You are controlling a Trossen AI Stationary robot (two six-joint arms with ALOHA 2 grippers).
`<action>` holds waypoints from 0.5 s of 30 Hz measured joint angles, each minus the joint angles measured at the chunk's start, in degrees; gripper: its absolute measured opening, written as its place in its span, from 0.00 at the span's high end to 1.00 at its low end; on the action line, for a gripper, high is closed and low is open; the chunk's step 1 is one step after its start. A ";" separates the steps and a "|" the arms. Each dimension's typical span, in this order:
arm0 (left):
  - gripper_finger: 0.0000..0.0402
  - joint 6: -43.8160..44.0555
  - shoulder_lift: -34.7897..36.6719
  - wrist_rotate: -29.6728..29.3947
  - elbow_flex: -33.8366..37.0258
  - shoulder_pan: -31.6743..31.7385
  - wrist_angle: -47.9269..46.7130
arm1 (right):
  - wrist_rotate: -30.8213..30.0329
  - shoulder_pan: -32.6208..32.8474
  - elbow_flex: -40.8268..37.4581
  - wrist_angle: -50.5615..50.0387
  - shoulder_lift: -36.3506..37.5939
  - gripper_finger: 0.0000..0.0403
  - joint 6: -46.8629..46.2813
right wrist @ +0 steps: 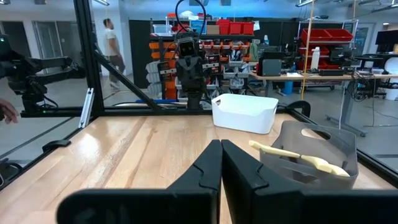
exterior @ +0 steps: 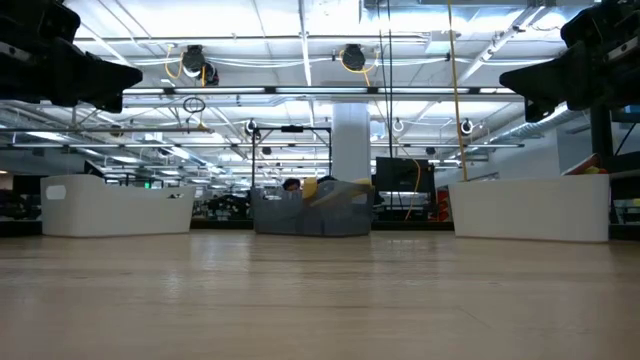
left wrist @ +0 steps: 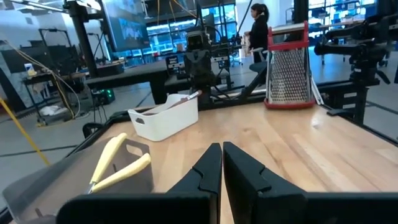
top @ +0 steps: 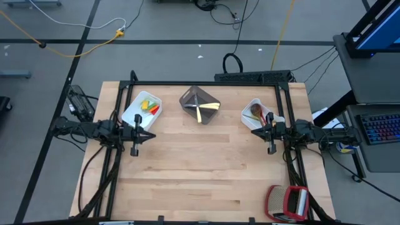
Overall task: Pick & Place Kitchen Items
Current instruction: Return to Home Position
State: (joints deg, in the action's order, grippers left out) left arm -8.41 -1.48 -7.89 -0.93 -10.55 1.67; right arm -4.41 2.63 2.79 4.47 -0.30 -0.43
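Slim utensils lie in three bins at the table's far side. The left white bin (top: pixel 139 115) holds yellow, red, green and orange pieces (top: pixel 149 107). The grey bin (top: pixel 190 98) holds pale-handled knives (top: pixel 201 110), also seen as knives (left wrist: pixel 118 164) and knives (right wrist: pixel 300 155). The right white bin (top: pixel 252 107) holds a brown wooden spoon (top: pixel 255 112) and a red piece. My left gripper (top: pixel 152 135) (left wrist: pixel 222 163) hovers shut just near of the left bin. My right gripper (top: pixel 254 131) (right wrist: pixel 221 158) hovers shut just near of the right bin. The two point at each other.
A red-and-silver grater (top: pixel 289 203) (left wrist: pixel 288 65) stands at the table's near right corner. Bare wood (top: pixel 200 169) spreads between and in front of the arms. A black frame (top: pixel 206 83) runs along the far edge. People (left wrist: pixel 258 28) move in the room beyond; a hand (right wrist: pixel 6 111) shows at the side.
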 joint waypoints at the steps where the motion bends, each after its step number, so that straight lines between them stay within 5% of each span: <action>1: 0.95 -0.08 0.00 -0.03 0.01 0.01 0.11 | 0.00 0.00 0.00 0.00 0.01 1.00 0.01; 15: 0.95 0.09 -0.02 -0.24 0.28 0.00 2.15 | 0.01 -0.01 0.00 0.00 0.01 1.00 0.01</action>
State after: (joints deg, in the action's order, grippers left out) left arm -8.32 -1.50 -8.13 -0.64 -10.55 3.82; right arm -4.40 2.61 2.79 4.47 -0.30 -0.43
